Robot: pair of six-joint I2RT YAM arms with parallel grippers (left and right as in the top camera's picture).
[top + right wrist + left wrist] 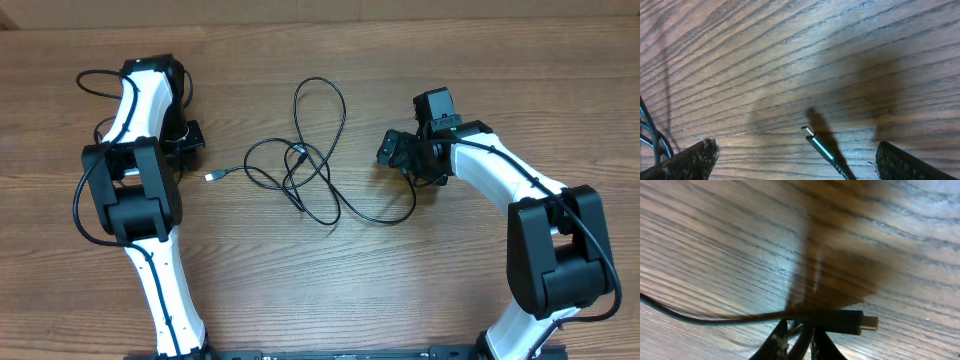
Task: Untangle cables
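Place: a robotics lab bench or test station; the room around it is out of frame.
Main sign: two white-and-black robot arms, the left arm point(150, 265) and the right arm point(495, 170), based at the lower edge of the frame.
Mounting: a black rail point(350, 354) along the bottom centre, between the arm bases.
Surface: a wood-grain table point(400, 290) fills every view.
Work item: thin black cables point(300, 152) lying loose at centre frame.
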